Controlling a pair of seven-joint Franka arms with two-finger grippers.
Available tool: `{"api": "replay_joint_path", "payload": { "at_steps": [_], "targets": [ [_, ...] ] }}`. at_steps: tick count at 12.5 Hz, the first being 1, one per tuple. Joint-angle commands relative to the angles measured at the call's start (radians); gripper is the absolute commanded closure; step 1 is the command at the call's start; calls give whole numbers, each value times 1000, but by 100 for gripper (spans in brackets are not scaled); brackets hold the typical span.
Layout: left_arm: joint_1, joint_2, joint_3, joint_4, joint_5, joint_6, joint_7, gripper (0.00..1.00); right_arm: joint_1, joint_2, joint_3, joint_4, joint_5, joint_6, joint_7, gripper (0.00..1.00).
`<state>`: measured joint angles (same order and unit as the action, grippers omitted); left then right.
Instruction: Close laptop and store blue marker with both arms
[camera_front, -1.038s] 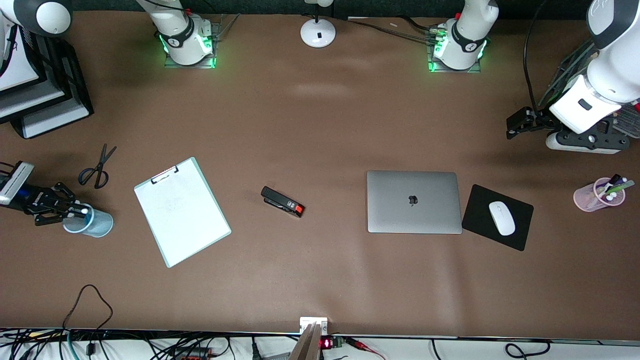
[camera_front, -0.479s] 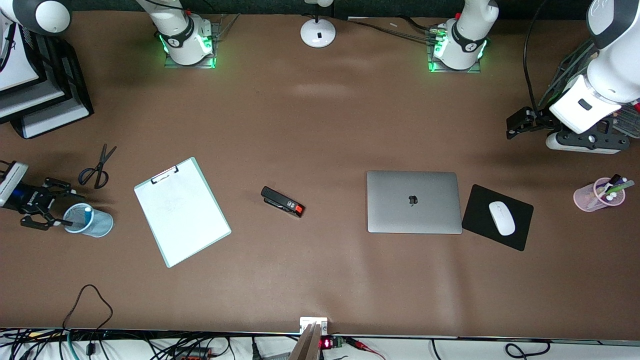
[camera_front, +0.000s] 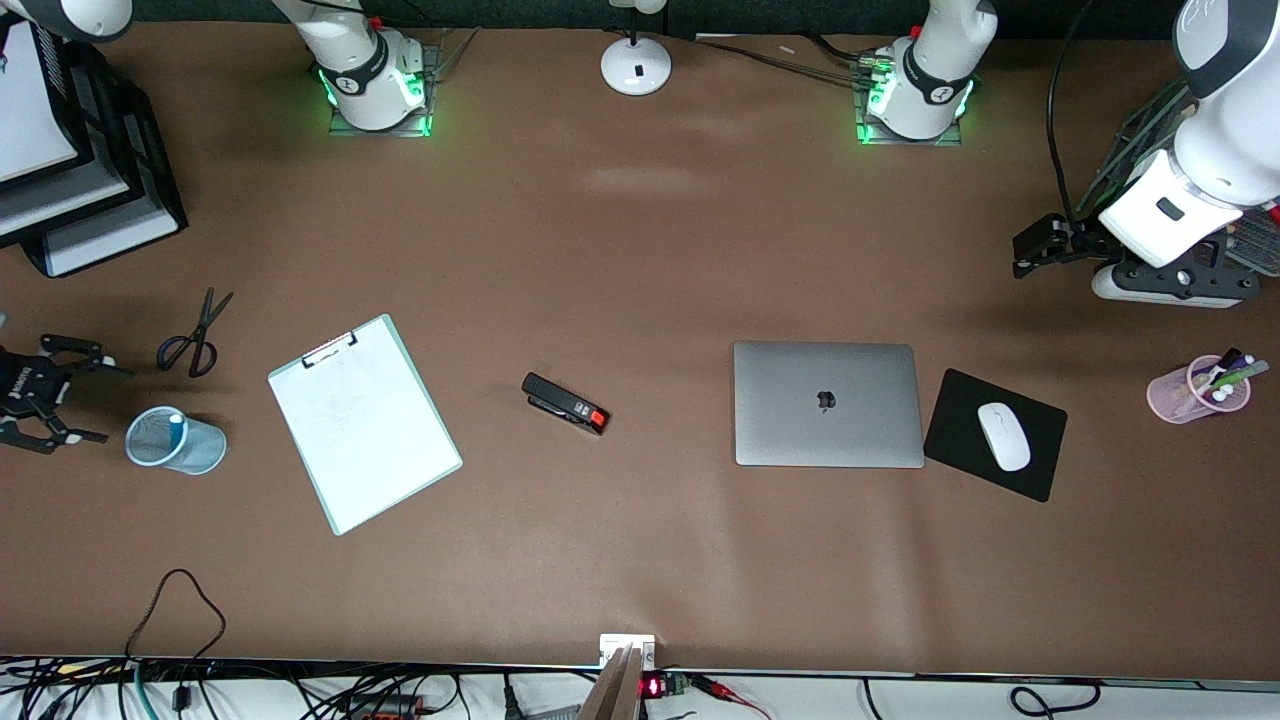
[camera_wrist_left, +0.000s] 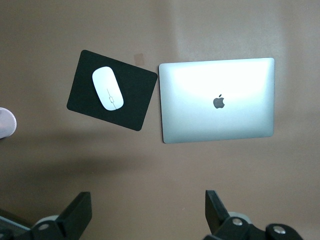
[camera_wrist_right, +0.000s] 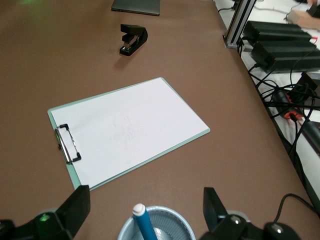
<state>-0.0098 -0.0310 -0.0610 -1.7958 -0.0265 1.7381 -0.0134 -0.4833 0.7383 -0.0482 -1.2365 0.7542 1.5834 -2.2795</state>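
The silver-grey laptop (camera_front: 827, 403) lies shut on the table, apple logo up; it also shows in the left wrist view (camera_wrist_left: 217, 100). The blue marker (camera_front: 176, 430) stands white tip up in a light-blue mesh cup (camera_front: 178, 441) at the right arm's end; the right wrist view shows the marker (camera_wrist_right: 144, 223) in the cup (camera_wrist_right: 170, 225). My right gripper (camera_front: 60, 397) is open and empty, just off the cup toward the table's end. My left gripper (camera_front: 1030, 252) is open and empty, up over bare table at the left arm's end.
A white clipboard (camera_front: 363, 422), black scissors (camera_front: 196, 335) and a black stapler (camera_front: 565, 403) lie between cup and laptop. A black mouse pad (camera_front: 955, 420) with a white mouse (camera_front: 1003, 436) is beside the laptop. A pink pen cup (camera_front: 1198, 388) and black trays (camera_front: 70, 160) stand at the ends.
My right gripper has let go of the blue marker, which now stands in the mesh cup, and has drawn back from the cup toward the table's end. The left arm has not moved.
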Motion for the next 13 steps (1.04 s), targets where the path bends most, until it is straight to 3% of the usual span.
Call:
{"api": "replay_joint_path", "payload": {
  "at_steps": [1, 8, 13],
  "targets": [
    [16, 10, -13, 27, -9, -26, 21, 0, 38, -89, 4, -9, -67, -29, 148, 0],
    [16, 10, -13, 27, -7, -28, 23, 0, 166, -192, 5, -8, -127, -57, 476, 0],
    [17, 10, -13, 27, -9, -28, 23, 0, 273, -212, 2, 8, -144, -43, 724, 0]
  ]
}}
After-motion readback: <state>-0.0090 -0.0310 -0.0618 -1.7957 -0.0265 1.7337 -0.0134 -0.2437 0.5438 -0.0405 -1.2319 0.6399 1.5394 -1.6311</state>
